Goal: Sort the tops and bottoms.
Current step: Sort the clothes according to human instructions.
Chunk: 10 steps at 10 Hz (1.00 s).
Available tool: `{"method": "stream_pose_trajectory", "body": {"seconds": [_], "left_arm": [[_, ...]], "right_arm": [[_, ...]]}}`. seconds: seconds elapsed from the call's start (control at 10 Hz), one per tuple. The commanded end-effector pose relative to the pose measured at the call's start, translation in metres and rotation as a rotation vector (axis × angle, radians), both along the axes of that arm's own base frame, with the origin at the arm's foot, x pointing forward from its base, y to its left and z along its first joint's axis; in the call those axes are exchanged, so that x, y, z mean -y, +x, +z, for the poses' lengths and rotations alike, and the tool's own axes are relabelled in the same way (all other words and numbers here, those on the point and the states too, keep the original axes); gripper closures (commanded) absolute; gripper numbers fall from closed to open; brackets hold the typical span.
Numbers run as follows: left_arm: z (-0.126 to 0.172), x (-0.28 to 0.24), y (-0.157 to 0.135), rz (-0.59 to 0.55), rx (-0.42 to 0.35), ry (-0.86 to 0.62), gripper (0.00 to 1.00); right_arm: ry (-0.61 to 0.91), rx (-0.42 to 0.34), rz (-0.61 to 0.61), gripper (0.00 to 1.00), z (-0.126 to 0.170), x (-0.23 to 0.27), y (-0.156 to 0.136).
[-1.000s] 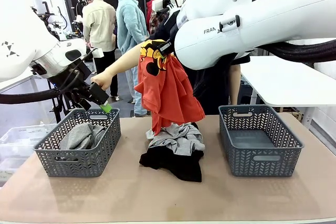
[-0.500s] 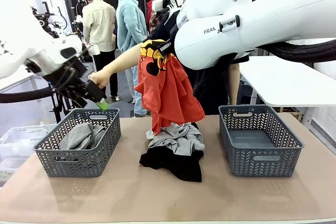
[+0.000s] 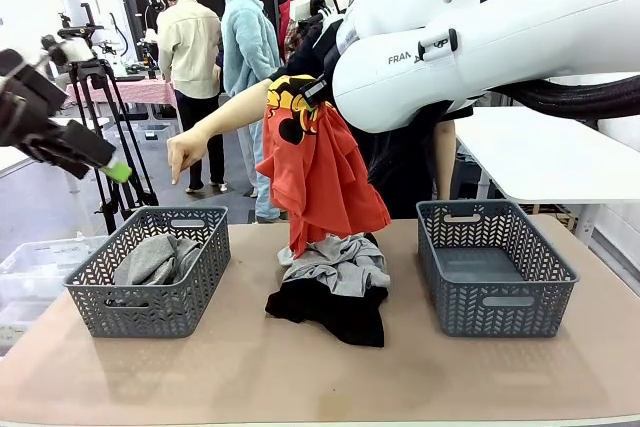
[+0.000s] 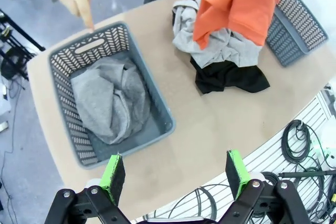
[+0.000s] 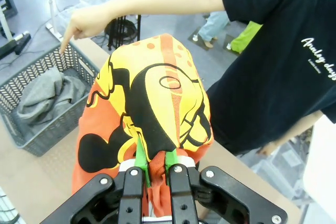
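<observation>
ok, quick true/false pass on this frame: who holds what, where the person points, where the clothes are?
1. The right gripper has its fingers shut on the orange-red shirt, which hangs above the pile on the table. True.
2. The left gripper holds the dark grey T-shirt. False: its fingers are open with nothing between them, and that T-shirt lies in the left basket.
3. The person's hand points down at the left basket. True.
4. The black garment is in the right basket. False: it lies on the table between the baskets, partly under the light grey sweatshirt.
</observation>
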<state>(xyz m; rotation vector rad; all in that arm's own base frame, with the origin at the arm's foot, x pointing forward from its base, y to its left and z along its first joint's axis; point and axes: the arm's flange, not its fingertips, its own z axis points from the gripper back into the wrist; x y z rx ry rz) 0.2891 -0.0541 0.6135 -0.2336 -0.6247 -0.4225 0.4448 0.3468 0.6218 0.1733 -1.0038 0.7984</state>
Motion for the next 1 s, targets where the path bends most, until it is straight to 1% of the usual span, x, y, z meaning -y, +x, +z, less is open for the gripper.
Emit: {"method": "stream_pose_trajectory", "body": {"seconds": [0.0,0.1,0.2,0.3,0.6,0.8,0.9], "left_arm": [[-0.003,-0.017,-0.011,0.015,0.024,0.020,0.00],[0.000,-0.023,-0.017,0.023,0.049,-0.012,0.00],[0.001,-0.024,-0.022,0.004,0.070,-0.020,0.00],[0.007,-0.016,-0.010,0.027,0.025,-0.010,0.00],[0.007,-0.016,-0.010,0.027,0.025,-0.010,0.00],[0.007,-0.016,-0.010,0.027,0.025,-0.010,0.00],[0.007,-0.016,-0.010,0.027,0.025,-0.010,0.00]], "right_arm": [[0.000,0.000,0.000,1.00,0.000,0.000,0.000],[0.031,0.012,0.028,1.00,-0.003,-0.012,0.007],[0.056,0.034,0.084,1.00,-0.001,-0.027,0.015],[0.108,0.061,0.146,1.00,0.004,-0.045,0.022],[0.172,0.049,0.357,1.00,0.014,-0.112,0.044],[0.191,0.070,0.430,1.00,0.025,-0.144,0.059],[0.210,0.095,0.471,1.00,0.033,-0.164,0.064]]}}
